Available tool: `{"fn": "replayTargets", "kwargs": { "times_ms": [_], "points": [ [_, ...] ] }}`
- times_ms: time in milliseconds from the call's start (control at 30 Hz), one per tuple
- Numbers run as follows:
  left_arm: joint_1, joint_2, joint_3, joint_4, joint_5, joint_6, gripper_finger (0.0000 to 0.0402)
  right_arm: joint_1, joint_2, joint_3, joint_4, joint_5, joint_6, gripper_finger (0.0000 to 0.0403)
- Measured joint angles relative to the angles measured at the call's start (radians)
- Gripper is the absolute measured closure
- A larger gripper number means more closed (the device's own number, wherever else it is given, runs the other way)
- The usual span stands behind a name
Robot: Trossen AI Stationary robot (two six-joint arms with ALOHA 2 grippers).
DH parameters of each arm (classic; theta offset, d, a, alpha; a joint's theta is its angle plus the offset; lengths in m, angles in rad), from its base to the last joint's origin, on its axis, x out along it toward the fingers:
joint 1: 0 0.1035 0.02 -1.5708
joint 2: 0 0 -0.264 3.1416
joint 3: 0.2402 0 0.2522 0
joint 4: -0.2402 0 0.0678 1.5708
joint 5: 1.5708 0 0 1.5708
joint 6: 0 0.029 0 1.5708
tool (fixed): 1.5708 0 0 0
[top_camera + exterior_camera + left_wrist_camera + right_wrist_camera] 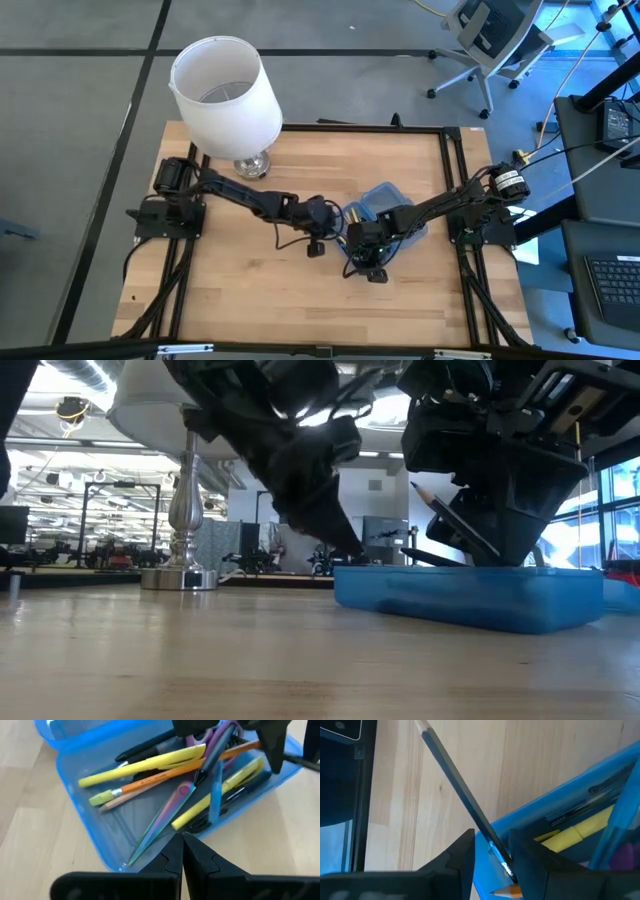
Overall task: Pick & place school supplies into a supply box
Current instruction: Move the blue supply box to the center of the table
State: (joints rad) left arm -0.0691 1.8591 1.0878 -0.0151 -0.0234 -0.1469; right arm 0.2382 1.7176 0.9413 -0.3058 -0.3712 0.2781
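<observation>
Where the left gripper (182, 851) hangs over the near rim of the small translucent blue plastic pencil case (85, 815), its two dark fingers are pressed tip to tip with nothing between them, just above the pointed end of the small purple-handled scissors (167, 815), whose iridescent blades slant down toward the case's corner. Past the blades lie the other supplies inside the case: a yellow highlighter pen (145, 764), an orange pencil with a pale green eraser (150, 781), a second yellow pen (220, 790), a blue-grey pen (216, 795) and a black pen (145, 747), all crossing one another (no lettering on any of them can be read in this view).

The right gripper (492, 852) stands over the far side of the same case (560, 800), jaws part way open around a dark grey pencil (457, 785). That pencil tilts up and away from the case over the light wooden table (450, 750), its bare wood tip highest; faint pale print runs along the shaft between the fingers but is too small to read. From table height the pencil (455, 520) slants under the gripper, above the case (470, 595). Behind stands a lamp with a white shade (225, 90).
</observation>
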Motion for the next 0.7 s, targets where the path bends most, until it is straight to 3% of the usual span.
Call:
{"fn": "replayTargets", "kwargs": {
  "times_ms": [367, 567, 700],
  "points": [
    [0.025, 0.06, 0.002, 0.038, 0.073, -0.001, 0.04, 0.0, 0.0, 0.0, -0.011, -0.004, 0.01, 0.0279],
    [0.018, 0.062, 0.002, 0.014, 0.177, -0.104, 0.0401, -0.001, 0.0, 0.0, -0.012, 0.008, 0.057, 0.0279],
    [-0.004, 0.062, 0.002, 0.014, 0.178, -0.128, 0.0399, -0.001, -0.005, 0.0, -0.01, 0.033, 0.06, 0.0279]
  ]
}}
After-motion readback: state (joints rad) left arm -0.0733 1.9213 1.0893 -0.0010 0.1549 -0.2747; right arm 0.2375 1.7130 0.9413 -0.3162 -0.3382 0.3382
